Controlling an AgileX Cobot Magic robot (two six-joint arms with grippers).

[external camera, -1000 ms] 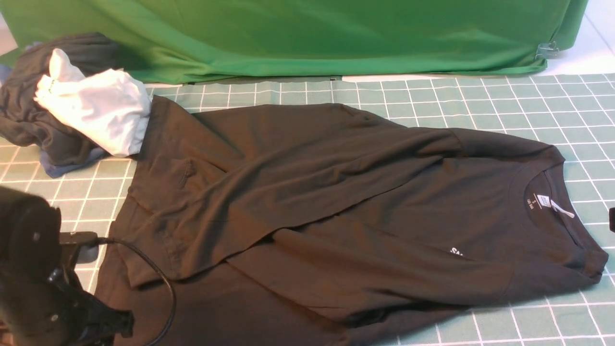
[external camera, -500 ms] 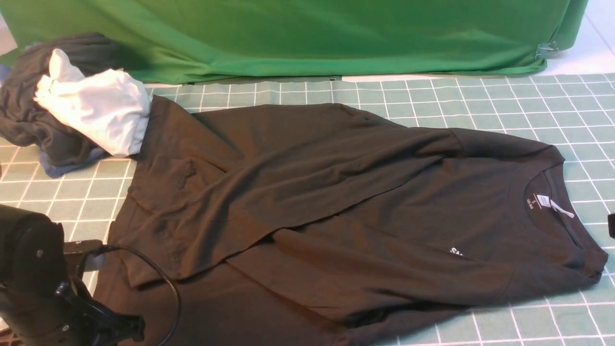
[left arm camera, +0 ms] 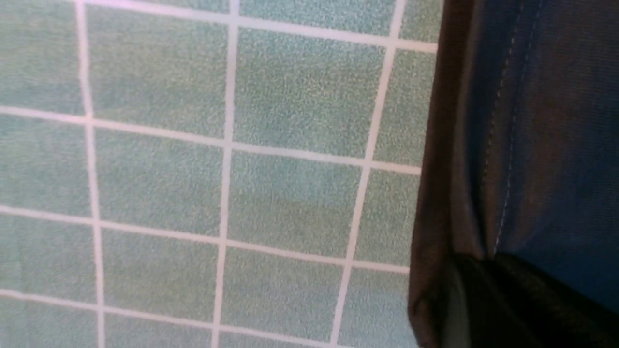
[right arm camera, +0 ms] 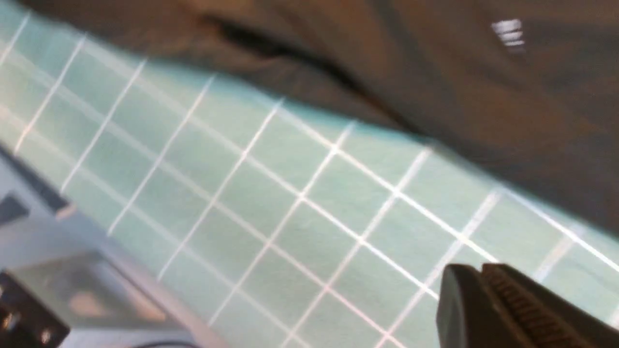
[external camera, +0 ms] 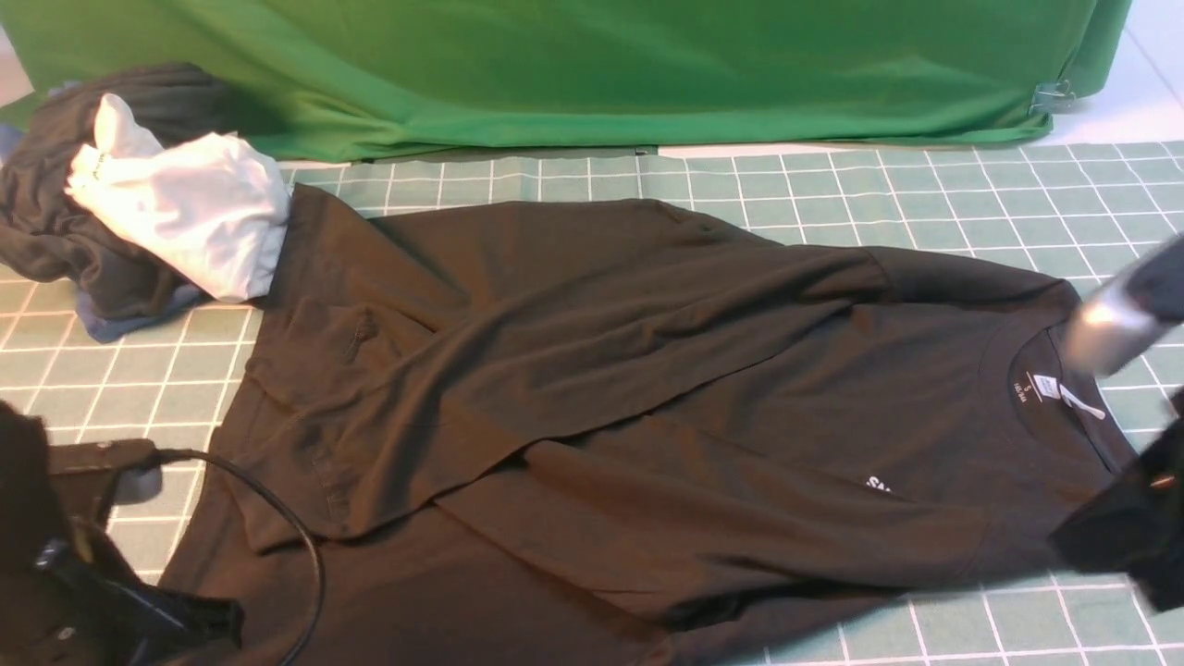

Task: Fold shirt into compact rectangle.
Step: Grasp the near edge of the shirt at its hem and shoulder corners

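A bright green backdrop cloth hangs along the far edge of the pale green mat with white grid lines. The large dark brown-black long-sleeved shirt lies across the middle of the mat, partly folded, with its collar toward the mat's right side. A crumpled dark grey garment lies at the mat's far left corner, and a small white garment rests on it. At the mat's near left corner the left gripper is clenched on the shirt's hem. At the mat's right edge the right gripper is closed and holds nothing. The small white neck label shows inside the collar.
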